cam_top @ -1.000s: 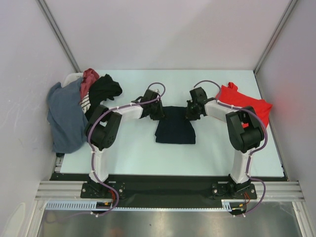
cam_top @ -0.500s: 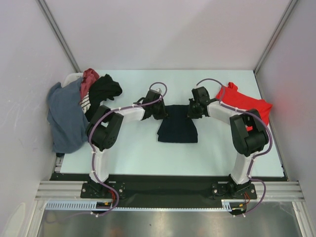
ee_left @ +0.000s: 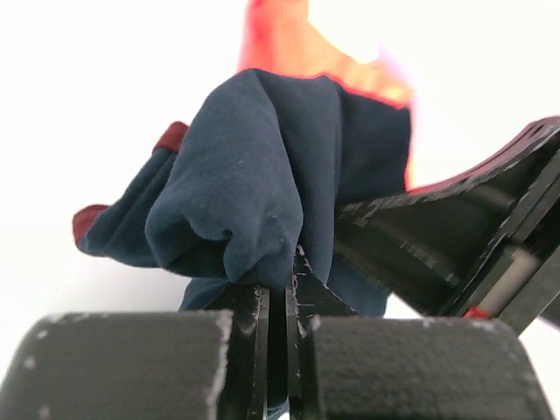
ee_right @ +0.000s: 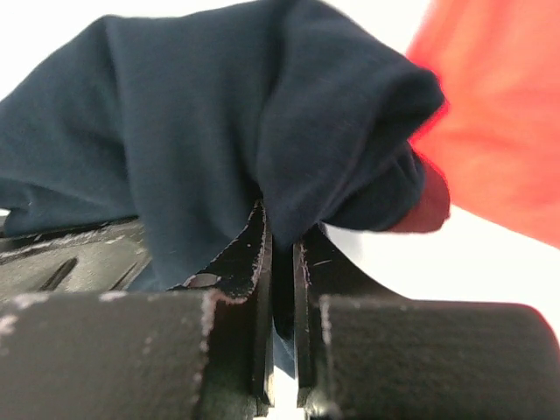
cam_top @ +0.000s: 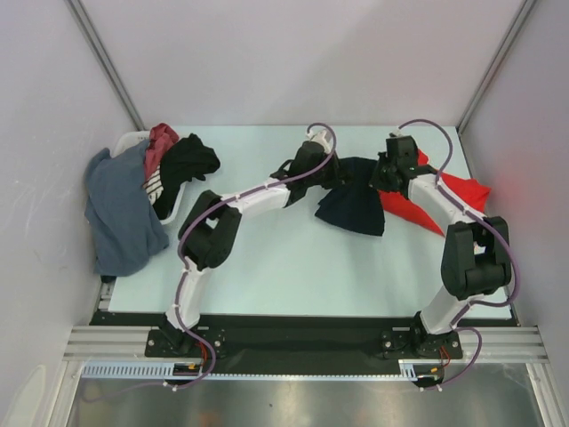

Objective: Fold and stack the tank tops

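Navy top (cam_top: 354, 203) hangs bunched over the far part of the table (cam_top: 267, 258) in the top view, held up at its two upper ends. The left gripper (cam_top: 313, 169) has the end farther from the red top (cam_top: 455, 191), and the right gripper (cam_top: 388, 173) has the end nearer to it. The navy top's right edge overlaps the red top's left part; whether the two touch I cannot tell. The red top lies flat on the table. Well left of the red top, a basket (cam_top: 132, 140) holds a heap of other clothes.

From the left wrist, the left gripper (ee_left: 280, 293) is clamped tight on a thick fold of the navy top (ee_left: 254, 175), its fingers almost meeting. Maroon trim (ee_left: 171, 137) shows at the fold's left. The red top (ee_left: 297, 44) is a blur behind, and the right gripper (ee_left: 455, 236) reaches in on the red top's side.

From the right wrist, the right gripper (ee_right: 282, 262) pinches another navy fold (ee_right: 192, 131), with only a slit between its fingers. The red top (ee_right: 499, 114) fills the upper right behind it.
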`<state>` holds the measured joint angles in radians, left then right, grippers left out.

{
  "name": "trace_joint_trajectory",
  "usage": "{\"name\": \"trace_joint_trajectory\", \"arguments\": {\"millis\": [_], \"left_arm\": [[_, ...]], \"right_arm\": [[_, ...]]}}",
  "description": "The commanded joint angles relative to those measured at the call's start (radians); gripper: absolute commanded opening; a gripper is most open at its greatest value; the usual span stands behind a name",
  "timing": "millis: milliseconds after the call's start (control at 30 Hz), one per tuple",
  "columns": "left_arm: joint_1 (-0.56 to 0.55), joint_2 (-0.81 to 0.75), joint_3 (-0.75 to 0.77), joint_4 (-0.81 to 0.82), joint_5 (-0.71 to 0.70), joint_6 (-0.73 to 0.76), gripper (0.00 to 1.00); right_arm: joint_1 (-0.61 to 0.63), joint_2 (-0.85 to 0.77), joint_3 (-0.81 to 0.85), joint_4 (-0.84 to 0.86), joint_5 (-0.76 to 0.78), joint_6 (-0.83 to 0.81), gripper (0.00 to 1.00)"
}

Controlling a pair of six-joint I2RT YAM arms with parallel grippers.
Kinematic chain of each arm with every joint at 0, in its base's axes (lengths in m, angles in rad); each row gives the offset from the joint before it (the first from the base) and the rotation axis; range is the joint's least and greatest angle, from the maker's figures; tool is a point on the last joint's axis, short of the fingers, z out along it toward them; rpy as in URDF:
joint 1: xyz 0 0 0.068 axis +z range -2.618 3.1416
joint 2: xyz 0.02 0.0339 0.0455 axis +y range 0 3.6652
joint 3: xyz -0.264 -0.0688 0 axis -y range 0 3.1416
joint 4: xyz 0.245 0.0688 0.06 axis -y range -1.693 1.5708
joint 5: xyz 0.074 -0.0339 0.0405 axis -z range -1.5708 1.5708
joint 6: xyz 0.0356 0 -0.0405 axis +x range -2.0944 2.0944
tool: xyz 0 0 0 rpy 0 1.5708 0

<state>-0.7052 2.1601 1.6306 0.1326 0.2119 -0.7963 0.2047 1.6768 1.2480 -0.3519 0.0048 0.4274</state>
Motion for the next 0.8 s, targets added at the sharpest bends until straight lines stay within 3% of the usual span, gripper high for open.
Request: {"name": "trace_joint_trajectory", "arguments": {"millis": [0, 233, 400, 767], "left_arm": [[-0.051, 0.111, 0.204, 0.102, 0.070, -0.023, 0.00], [-0.088, 0.332, 0.465, 0.219, 0.107, -0.168, 0.00], [-0.132, 0.447, 0.641, 0.278, 0.067, -0.190, 0.00], [-0.221, 0.552, 0.787, 0.446, -0.094, -0.192, 0.00]], "right_arm": [[-0.030, -0.081, 0.037, -0.022, 0.029, -0.007, 0.00], [-0.145, -0.120, 0.059, -0.058, 0.058, 0.005, 0.00], [-0.223, -0.144, 0.051, -0.067, 0.077, 0.008, 0.00], [-0.372, -0.239, -0.057, -0.053, 0.074, -0.006, 0.00]]}}
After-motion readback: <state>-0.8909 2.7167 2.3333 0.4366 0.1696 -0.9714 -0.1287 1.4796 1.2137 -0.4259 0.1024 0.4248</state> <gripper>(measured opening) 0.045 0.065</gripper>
